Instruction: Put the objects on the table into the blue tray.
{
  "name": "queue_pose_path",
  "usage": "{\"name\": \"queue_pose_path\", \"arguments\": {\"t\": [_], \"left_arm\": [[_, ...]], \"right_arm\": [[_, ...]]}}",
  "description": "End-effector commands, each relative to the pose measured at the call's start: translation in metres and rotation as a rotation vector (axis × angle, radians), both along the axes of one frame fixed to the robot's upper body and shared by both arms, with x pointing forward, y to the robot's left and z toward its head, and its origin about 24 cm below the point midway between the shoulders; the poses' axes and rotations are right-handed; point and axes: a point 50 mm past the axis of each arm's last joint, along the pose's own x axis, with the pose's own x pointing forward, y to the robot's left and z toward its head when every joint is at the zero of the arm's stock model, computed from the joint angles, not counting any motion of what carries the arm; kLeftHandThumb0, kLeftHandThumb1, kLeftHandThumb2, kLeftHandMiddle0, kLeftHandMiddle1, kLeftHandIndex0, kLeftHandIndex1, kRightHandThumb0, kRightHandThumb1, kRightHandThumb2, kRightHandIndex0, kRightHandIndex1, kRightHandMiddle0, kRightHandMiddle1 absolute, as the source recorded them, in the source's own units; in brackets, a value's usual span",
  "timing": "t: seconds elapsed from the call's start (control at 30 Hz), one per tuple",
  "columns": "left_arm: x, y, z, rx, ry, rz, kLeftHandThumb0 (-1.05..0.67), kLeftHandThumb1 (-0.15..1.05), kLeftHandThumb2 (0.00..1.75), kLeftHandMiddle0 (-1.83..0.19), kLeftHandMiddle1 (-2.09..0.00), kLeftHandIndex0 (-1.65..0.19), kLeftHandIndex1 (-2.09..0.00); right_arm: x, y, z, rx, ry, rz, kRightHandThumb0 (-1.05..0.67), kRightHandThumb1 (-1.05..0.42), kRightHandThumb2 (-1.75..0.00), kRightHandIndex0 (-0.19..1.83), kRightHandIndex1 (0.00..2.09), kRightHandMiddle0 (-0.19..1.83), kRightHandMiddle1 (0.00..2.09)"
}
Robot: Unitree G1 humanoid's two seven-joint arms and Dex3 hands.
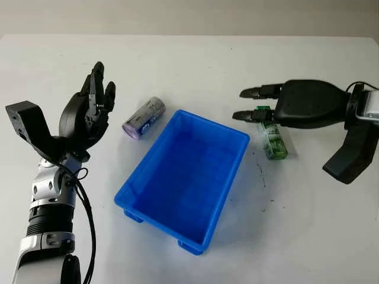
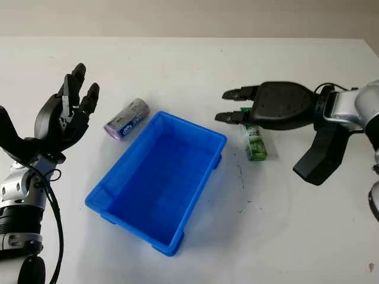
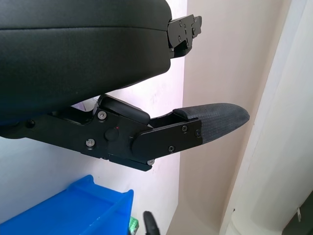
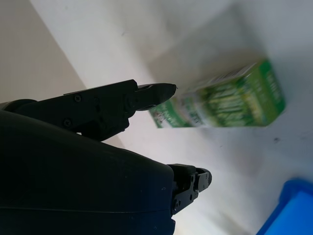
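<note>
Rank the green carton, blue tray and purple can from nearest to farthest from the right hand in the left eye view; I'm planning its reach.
1. green carton, directly under the right hand
2. blue tray, mid-table
3. purple can, beyond the tray's left side

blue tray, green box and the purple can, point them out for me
blue tray point(image 1: 234, 131), left eye view, on its far rim.
green box point(image 1: 274, 142), left eye view, on the middle of its top face.
purple can point(image 2: 128, 119), right eye view, on the middle of its side.
</note>
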Motion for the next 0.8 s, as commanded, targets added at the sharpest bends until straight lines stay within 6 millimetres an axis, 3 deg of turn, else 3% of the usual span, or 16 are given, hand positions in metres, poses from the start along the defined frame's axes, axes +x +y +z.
{"name": "queue_pose_path", "arguments": {"t": [0.0,0.23,0.4,0.57,0.63,0.7,0.77], "left_arm": [[-0.001,0.005,0.006,0.021,-0.017,0.011,-0.78,1.05,0.66,0.19,0.00,0.19,0.00],[-0.002,0.006,0.007,0.023,-0.015,0.011,-0.78,1.05,0.66,0.19,0.00,0.19,0.00],[-0.002,0.007,0.008,0.027,-0.009,0.012,-0.78,1.05,0.66,0.19,0.00,0.19,0.00],[-0.001,0.007,0.009,0.024,-0.007,0.013,-0.78,1.05,0.66,0.19,0.00,0.19,0.00],[-0.001,0.006,0.009,0.026,-0.010,0.010,-0.78,1.05,0.66,0.19,0.00,0.19,0.00],[0.000,0.006,0.010,0.032,-0.011,0.010,-0.78,1.05,0.66,0.19,0.00,0.19,0.00],[0.001,0.005,0.011,0.036,-0.012,0.009,-0.78,1.05,0.66,0.19,0.00,0.19,0.00]], "right_arm": [[-0.004,-0.006,-0.009,-0.008,0.035,-0.011,-0.09,-1.01,-0.08,0.13,0.05,0.16,0.05],[-0.008,-0.008,-0.024,-0.019,0.087,-0.023,-0.05,-1.05,-0.11,0.19,0.07,0.18,0.06],[-0.011,-0.015,-0.031,-0.029,0.090,-0.035,-0.15,-1.02,-0.08,0.24,0.09,0.22,0.08],[-0.013,-0.014,-0.034,0.045,0.062,0.028,-0.25,-0.98,-0.05,0.52,0.26,0.46,0.25],[-0.013,-0.011,-0.032,0.070,0.034,0.066,-0.34,-0.99,-0.05,0.37,1.42,0.34,1.15],[-0.011,-0.009,-0.029,0.084,0.003,0.086,-0.36,-0.98,-0.05,0.39,1.83,0.30,1.49],[-0.008,-0.007,-0.026,0.074,-0.028,0.099,-0.37,-0.98,-0.05,0.66,2.04,0.35,1.72]]}}
